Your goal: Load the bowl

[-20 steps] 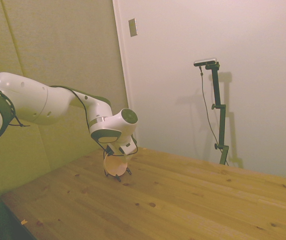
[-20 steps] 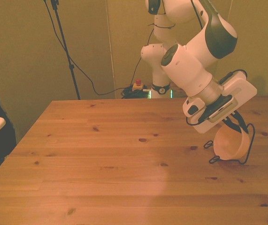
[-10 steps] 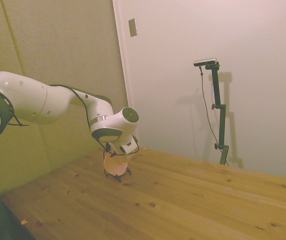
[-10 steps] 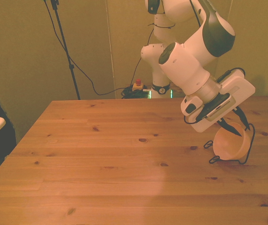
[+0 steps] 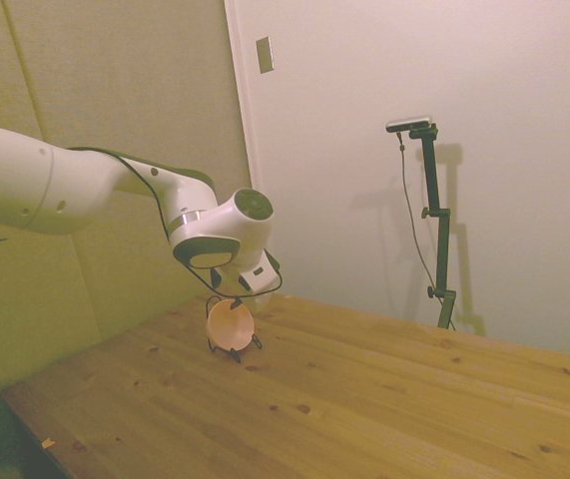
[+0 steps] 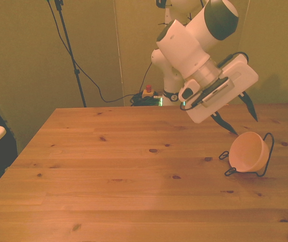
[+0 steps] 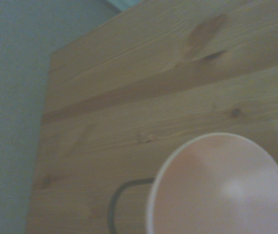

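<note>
On the tabletop [image 6: 108,171], over toward the front view's right, the pale pink bowl [image 6: 248,152] sits propped on its side in a thin black wire rack [image 6: 268,160], its open mouth tilted up and toward the front view's left. Black wire loops show at the bowl's lower edge and a taller hoop curves up behind it. The rack's feet rest on the wood.

Up above, the claw [image 6: 240,117] hangs in the air, clear of the bowl, its two dark fingers [image 6: 223,123] spread wide apart and pointing down at a slant. Nothing is between them. One fingertip sits just above the bowl's rim without touching it.

From the side view, the white arm [image 5: 85,185] comes in from the picture's left, the wrist bent over the bowl [image 5: 230,324], which faces the camera as a round salmon disc near the tabletop's far edge [image 5: 384,399]. The rack [image 5: 235,351] shows only as short dark legs under it.

Close up from the wrist view, the bowl [image 7: 221,185] fills one corner, blurred, hollow side showing, with a dark bend of rack wire [image 7: 117,200] beside it and pine boards [image 7: 129,97] running past.
</note>
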`<state>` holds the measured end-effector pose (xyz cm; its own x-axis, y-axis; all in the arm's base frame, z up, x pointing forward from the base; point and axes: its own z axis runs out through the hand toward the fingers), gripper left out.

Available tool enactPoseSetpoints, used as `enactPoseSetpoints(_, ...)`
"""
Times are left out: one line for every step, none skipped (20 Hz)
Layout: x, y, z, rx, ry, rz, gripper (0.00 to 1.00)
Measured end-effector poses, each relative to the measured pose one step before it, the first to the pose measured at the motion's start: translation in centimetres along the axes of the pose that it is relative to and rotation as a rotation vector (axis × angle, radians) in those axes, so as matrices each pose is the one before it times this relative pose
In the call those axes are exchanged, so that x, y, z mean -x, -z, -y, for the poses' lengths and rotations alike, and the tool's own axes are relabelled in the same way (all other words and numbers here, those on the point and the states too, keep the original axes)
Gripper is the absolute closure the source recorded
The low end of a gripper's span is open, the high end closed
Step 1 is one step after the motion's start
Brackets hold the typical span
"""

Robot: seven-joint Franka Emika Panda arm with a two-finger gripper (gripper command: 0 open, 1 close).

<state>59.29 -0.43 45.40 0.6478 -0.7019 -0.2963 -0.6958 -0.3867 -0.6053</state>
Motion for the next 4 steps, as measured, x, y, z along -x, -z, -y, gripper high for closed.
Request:
enactPoseSetpoints(0.563,0.727,-0.685,0.01600,-0.00709,-0.03185,0.00)
enactPoseSetpoints(0.623,0.653,-0.738,0.01520,-0.00398,-0.02865,0.00)
enactPoseSetpoints(0.617,0.576,-0.837,0.01500,-0.00505,-0.02158,0.00)
enactPoseSetpoints(0.502,0.597,-0.875,0.01381,-0.00371,-0.02049,0.00)
